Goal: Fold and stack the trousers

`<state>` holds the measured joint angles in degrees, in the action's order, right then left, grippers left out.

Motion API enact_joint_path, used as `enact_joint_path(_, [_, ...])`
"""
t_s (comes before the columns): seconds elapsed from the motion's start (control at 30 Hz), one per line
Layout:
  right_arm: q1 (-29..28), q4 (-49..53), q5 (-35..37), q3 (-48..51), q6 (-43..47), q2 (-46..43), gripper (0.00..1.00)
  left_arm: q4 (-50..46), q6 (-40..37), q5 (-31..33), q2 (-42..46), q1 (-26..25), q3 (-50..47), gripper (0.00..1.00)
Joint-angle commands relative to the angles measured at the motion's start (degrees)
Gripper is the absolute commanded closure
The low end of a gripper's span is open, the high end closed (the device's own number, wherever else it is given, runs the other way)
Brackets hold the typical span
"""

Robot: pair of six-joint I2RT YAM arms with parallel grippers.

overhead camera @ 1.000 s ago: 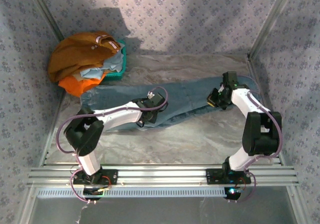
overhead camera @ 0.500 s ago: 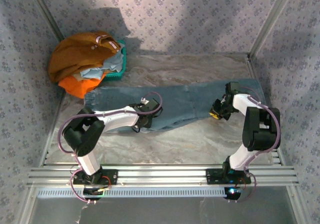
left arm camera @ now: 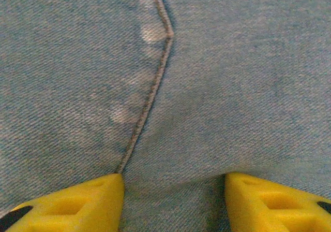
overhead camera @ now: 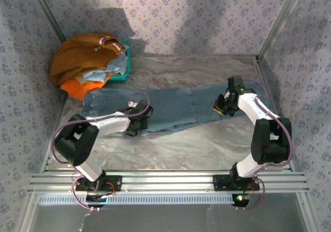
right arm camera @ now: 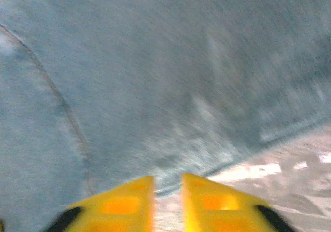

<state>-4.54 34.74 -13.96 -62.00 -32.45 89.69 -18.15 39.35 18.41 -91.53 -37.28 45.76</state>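
You will find no text, label, brand, number or sign that can be read in these views. The denim of the trousers (overhead camera: 176, 105) offers you stitched seams but no legible tag, and the wall (overhead camera: 181, 19) carries a repeated ornament, not writing.

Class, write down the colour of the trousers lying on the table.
The trousers are faded mid-blue denim with paler washed patches, clearest in the left wrist view.

white arm links (overhead camera: 108, 123), black joints (overhead camera: 269, 139), looping purple cables (overhead camera: 54, 141), yellow jaws with black pads (left arm camera: 10, 217)
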Motion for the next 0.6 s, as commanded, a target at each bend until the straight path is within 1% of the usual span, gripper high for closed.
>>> enact_joint_path(0.0, [-3.90, 1.12, 1.41, -4.19, -1.51, 3.45, 0.94, -7.73, 3.73, 1.45, 2.45, 3.80, -5.24, 0.46])
enact_joint_path(0.07, [-5.06, -0.06, 1.04, -5.30, -2.32, 5.87, 0.99, -8.07, 5.12, -0.40, 5.12, 7.03, -7.81, 0.47])
enact_joint_path(0.17, [-5.97, -2.06, 0.48, -5.85, -3.04, 9.05, 1.00, -7.91, 6.86, -3.53, 9.18, 11.04, -11.27, 0.47])
enact_joint_path(0.2, [-6.33, -2.22, 0.22, -7.66, -3.06, 9.94, 1.00, -8.35, 7.76, -3.69, 10.46, 11.61, -11.71, 0.47])
enact_joint_path(0.27, [-6.92, -2.20, -0.60, -7.77, -2.97, 11.82, 0.99, -11.42, 9.00, -2.40, 13.51, 12.22, -11.25, 0.47])
enact_joint_path(0.33, [-6.77, -2.90, -1.64, -6.83, -3.19, 13.14, 0.96, -14.00, 9.51, -1.16, 16.93, 12.63, -10.49, 0.47])
enact_joint_path(0.37, [-6.40, -3.17, -2.46, -4.90, -3.16, 13.77, 0.93, -15.04, 9.48, -1.13, 18.91, 12.96, -9.94, 0.47])
enact_joint_path(0.47, [-5.11, -2.80, -4.38, -3.41, -2.20, 15.61, 0.84, -17.25, 8.60, -1.73, 24.05, 13.44, -7.43, 0.44])
enact_joint_path(0.57, [-3.55, -1.30, -4.61, -3.60, -0.49, 15.75, 0.82, -16.76, 7.10, -4.46, 25.61, 13.37, -4.34, 0.42])
